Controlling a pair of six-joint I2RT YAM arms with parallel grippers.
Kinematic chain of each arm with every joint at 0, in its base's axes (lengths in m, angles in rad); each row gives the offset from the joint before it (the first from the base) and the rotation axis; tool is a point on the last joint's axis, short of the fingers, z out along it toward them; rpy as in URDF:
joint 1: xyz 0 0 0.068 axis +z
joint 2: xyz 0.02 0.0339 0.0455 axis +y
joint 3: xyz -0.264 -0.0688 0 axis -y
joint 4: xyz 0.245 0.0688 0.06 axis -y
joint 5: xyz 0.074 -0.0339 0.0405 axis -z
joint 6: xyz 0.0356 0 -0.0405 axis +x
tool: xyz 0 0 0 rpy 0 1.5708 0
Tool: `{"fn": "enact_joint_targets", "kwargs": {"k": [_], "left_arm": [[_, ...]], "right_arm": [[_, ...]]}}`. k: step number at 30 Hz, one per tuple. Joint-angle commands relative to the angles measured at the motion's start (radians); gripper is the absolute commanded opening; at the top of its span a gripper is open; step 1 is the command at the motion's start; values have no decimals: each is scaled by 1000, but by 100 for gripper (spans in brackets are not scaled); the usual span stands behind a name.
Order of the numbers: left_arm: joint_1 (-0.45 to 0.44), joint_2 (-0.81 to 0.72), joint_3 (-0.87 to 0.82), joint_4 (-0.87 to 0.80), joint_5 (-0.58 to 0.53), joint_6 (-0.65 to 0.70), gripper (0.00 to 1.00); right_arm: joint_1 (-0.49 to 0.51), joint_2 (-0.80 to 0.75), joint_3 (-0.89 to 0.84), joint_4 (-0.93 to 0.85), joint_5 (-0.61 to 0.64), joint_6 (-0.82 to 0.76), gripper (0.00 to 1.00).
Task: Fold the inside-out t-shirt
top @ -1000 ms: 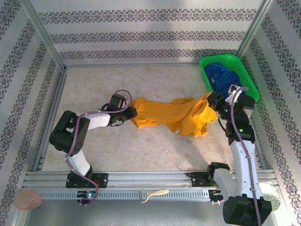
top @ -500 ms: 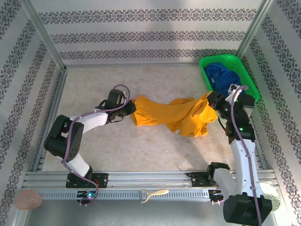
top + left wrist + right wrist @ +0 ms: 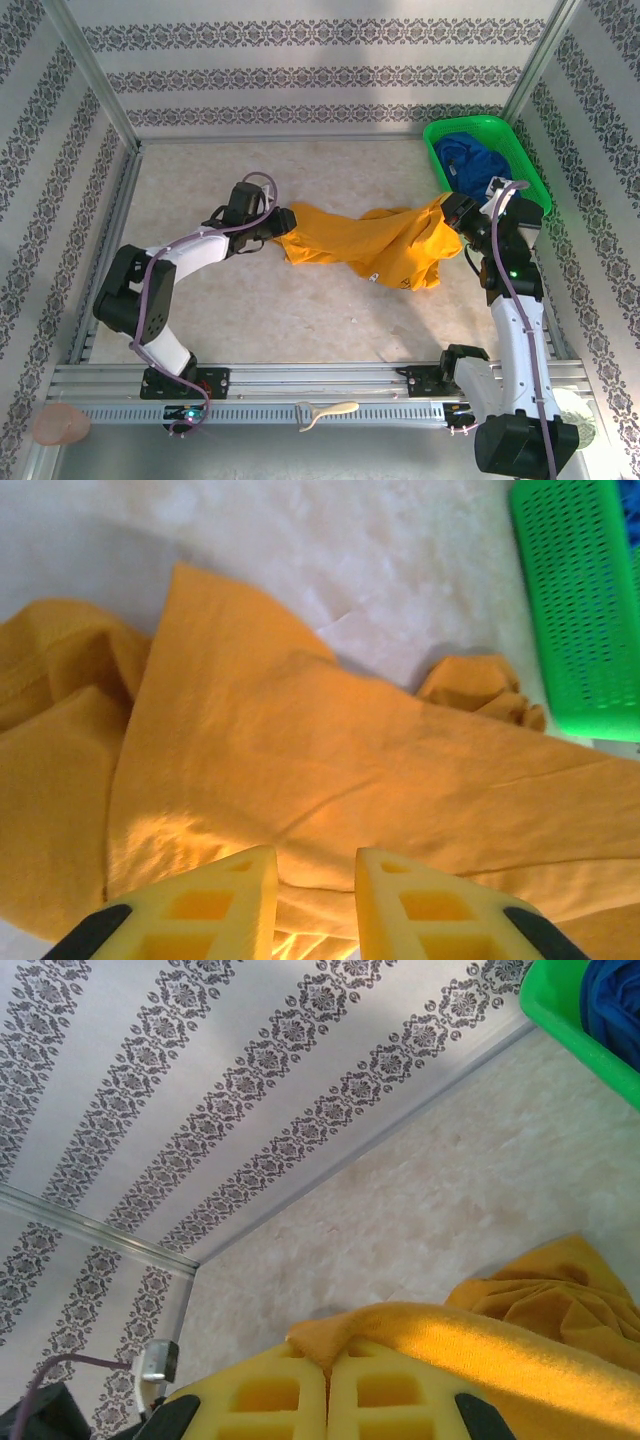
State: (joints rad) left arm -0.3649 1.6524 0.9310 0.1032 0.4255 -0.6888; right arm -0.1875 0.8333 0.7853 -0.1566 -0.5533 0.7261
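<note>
The inside-out t-shirt (image 3: 370,245) is orange-yellow and lies stretched across the middle of the table, wrinkled, between both arms. My left gripper (image 3: 281,222) is at its left end. In the left wrist view its yellow fingers stand a little apart (image 3: 315,865), with shirt fabric (image 3: 350,750) lying under and between them. My right gripper (image 3: 452,213) is at the shirt's right end, shut on a raised edge of cloth (image 3: 520,1340) that is pinched between the closed fingers (image 3: 327,1360).
A green basket (image 3: 532,172) holding a dark blue garment (image 3: 475,160) stands at the back right, just behind my right gripper. Patterned walls and metal posts enclose the table. A rail runs along the near edge.
My left gripper has moved up at the shirt's left end, and its jaws have parted after being shut. The right arm has not moved.
</note>
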Motion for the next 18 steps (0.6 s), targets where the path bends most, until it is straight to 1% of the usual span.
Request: {"fn": "enact_joint_targets", "kwargs": {"k": [1,4,12,15,18], "left_arm": [[6,3,-28,21,-17,-4,31],[7,-21,-62,18,-82,-12,38],[7,-16,-63,-29,-158,4,44],[7,-4,-56,-38,-168,4,46],[7,8,-57,-23,-150,2,46]], "right_arm": [[-1,-14,37,10,10,-14,0],[-1,-13,39,9,13,-14,0],[-1,-16,34,11,14,-14,0],[0,-16,36,11,15,-16,0],[-1,-16,37,12,15,-15,0]]}}
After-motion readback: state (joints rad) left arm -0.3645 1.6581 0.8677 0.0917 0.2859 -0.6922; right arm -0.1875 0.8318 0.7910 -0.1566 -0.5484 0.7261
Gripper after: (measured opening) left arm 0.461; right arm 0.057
